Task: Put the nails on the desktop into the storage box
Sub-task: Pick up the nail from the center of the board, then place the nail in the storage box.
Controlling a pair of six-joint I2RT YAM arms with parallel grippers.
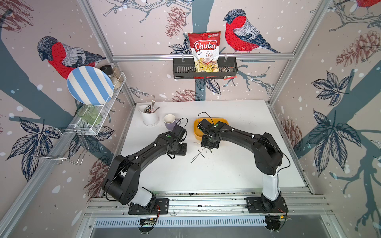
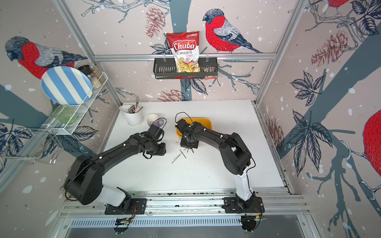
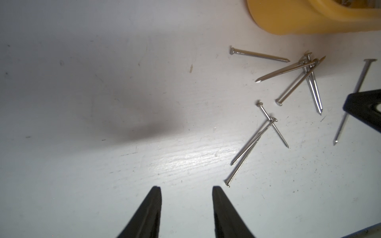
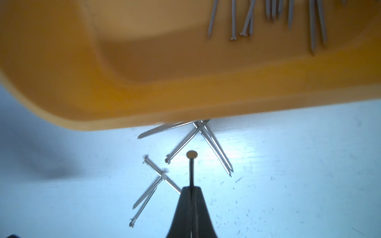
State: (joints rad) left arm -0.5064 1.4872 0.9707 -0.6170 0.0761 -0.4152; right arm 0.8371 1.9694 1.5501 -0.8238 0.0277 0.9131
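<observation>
Several nails (image 1: 199, 154) (image 2: 179, 155) lie scattered on the white desktop (image 1: 226, 169), just in front of the yellow storage box (image 1: 219, 120) (image 2: 205, 121). In the right wrist view my right gripper (image 4: 191, 187) is shut on one nail (image 4: 191, 171), whose head points toward the storage box (image 4: 185, 92). More nails (image 4: 268, 16) lie inside the box. My left gripper (image 3: 186, 188) stands open over bare desktop with nothing between its fingers. The loose nails (image 3: 299, 82) lie off to one side of it, and the nearest nail head is close to one fingertip.
A purple mug (image 1: 170, 121) and a white utensil holder (image 1: 149, 117) with a fork stand at the back left of the desktop. A black wall basket (image 1: 181, 70) holds a chips bag. A wire rack (image 1: 103, 115) with a striped plate hangs at the left.
</observation>
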